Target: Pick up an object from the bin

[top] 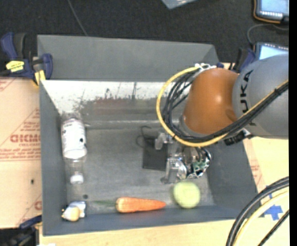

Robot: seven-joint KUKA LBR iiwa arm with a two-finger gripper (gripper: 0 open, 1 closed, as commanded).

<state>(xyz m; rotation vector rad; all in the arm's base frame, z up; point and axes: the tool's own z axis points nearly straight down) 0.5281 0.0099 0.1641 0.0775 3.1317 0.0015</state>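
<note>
Grey bin [122,65], carrot [140,205], bottle [73,142] (lying), green ball [186,195]

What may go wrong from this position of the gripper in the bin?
The gripper sits close beside the round green fruit, which lies near the bin's front wall; being round, it may roll away if nudged. The flat black thing next to the gripper might be caught by mistake.
</note>
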